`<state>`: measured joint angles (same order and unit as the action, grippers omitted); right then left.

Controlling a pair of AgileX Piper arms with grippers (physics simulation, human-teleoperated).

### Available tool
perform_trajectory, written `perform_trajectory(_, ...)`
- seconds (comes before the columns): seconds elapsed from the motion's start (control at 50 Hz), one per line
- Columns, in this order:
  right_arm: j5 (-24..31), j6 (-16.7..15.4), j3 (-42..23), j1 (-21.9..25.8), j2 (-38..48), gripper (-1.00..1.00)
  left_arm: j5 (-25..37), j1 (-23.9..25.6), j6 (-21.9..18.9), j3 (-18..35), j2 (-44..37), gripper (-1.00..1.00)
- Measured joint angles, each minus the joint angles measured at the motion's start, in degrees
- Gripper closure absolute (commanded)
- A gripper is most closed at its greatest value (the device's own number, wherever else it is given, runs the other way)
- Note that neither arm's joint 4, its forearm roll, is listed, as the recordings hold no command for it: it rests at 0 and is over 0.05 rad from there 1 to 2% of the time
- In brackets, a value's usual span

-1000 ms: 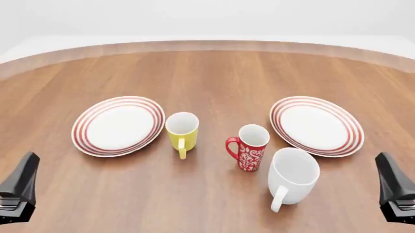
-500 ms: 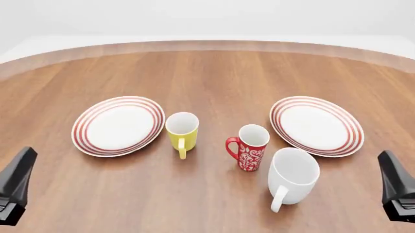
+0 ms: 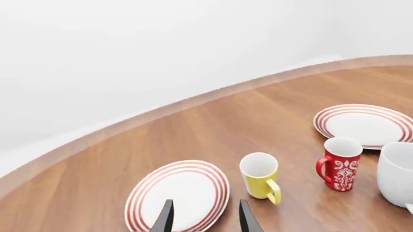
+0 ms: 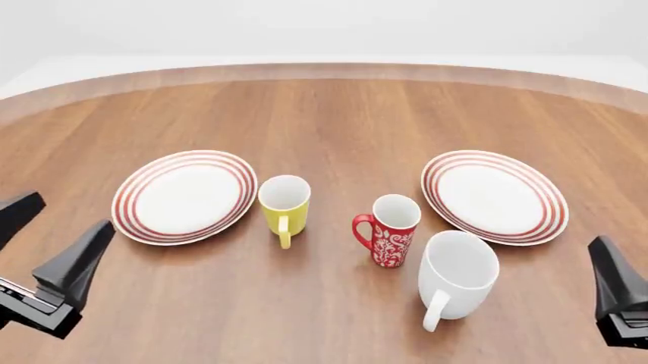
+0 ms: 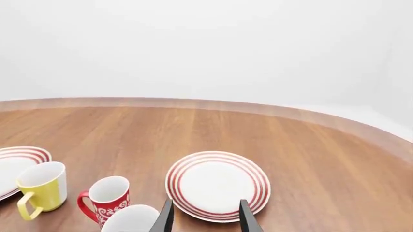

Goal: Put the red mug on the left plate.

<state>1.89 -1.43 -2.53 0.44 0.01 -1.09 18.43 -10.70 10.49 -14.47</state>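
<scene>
So, quick look at what I'm dealing with. The red mug [image 4: 390, 236] stands upright on the counter [image 4: 335, 121], roughly mid-table, with the yellow mug [image 4: 284, 206] off to its left and the big white mug [image 4: 457, 274] just beside it on the near right, close but I'd say not touching. The left plate [image 4: 135, 222] sits bare to the left of the yellow mug, well apart from the red one.

My left gripper [image 3: 204, 217] has its fingers spread with nothing between them, hanging low over the near-left edge of the counter. My right gripper [image 5: 204, 216] is parted and holding nothing too, parked at the near right.

Handling-wise, I'd guess glazed ceramic: rigid, so no give under the pads, moderately weighty for its size, and slick. It's tall and slim, so it'll probably tip easily if I nudge it high up. Chippable if it clanks into a neighbour or lands hard on the plate.

Where to grab: the handle loop points toward the left, toward the yellow mug. I'd pinch across the body around mid-height, fingers clear of the handle, or clamp the rim wall with one finger inside. The white mug crowds the near-right side, so coming in from the left looks cleaner.
</scene>
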Motion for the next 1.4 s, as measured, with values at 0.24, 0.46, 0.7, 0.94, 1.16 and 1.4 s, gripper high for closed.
perform_trajectory(0.24, -0.15, -0.39, 0.14, 0.3, 0.0, -1.0, -11.02, 4.43, -1.92, 2.11, -13.81, -1.0)
perform_trajectory(0.46, -0.5, -0.82, 0.55, 0.62, 0.0, -1.0, -16.97, 8.66, -3.56, 5.76, -23.15, -1.0)
perform_trajectory(0.7, -0.57, -1.44, 0.69, 1.03, 0.0, -1.0, -21.71, 13.69, -5.34, 8.59, -31.45, -1.0)
perform_trajectory(0.94, -0.48, -1.84, 0.74, 1.34, 0.0, -1.0, -25.12, 17.13, -6.7, 11.39, -38.18, -1.0)
perform_trajectory(1.16, -0.67, -1.99, 1.05, 1.54, 0.0, -1.0, -27.81, 20.66, -8.05, 13.51, -43.42, -1.0)
perform_trajectory(1.4, -0.59, -2.08, 1.07, 1.55, 0.0, -1.0, -30.4, 23.9, -9.13, 15.97, -49.82, -1.0)
